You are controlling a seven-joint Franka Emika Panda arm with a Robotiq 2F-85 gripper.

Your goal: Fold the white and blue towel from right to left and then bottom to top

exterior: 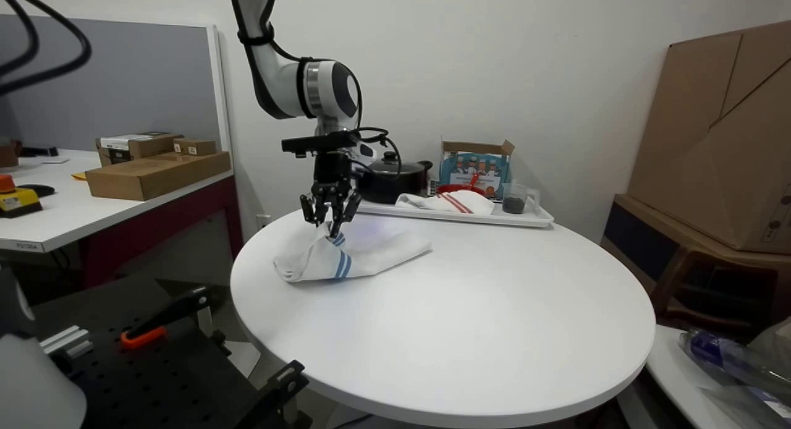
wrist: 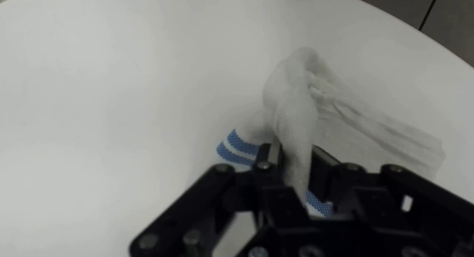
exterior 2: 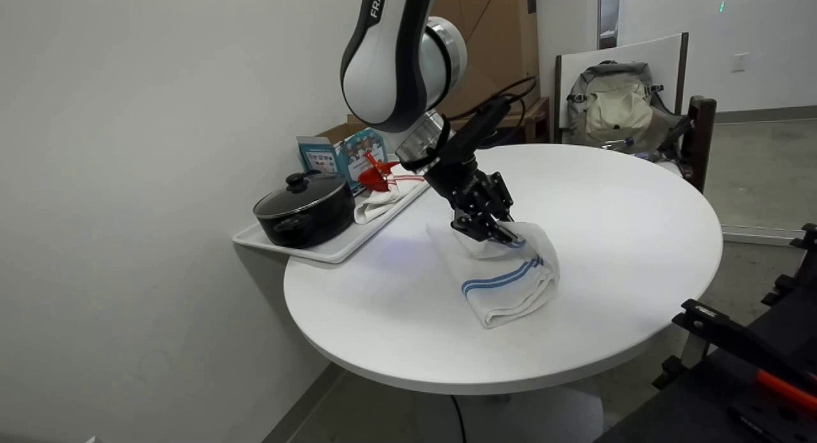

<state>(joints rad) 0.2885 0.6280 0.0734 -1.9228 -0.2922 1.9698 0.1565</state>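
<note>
Straddling a towel ridge [wrist: 296, 112], the gripper [wrist: 296, 153] stands narrowly spread; clamping cannot be confirmed. The ridge runs lengthwise between the fingers [wrist: 264, 156]

Rnd tbl [exterior: 463, 324] w/ towel [exterior: 364, 260], tray [exterior: 531, 219]

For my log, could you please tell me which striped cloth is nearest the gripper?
The white and blue towel, with a fold between the fingers of the gripper; the white and red cloth lies on the tray.
</note>
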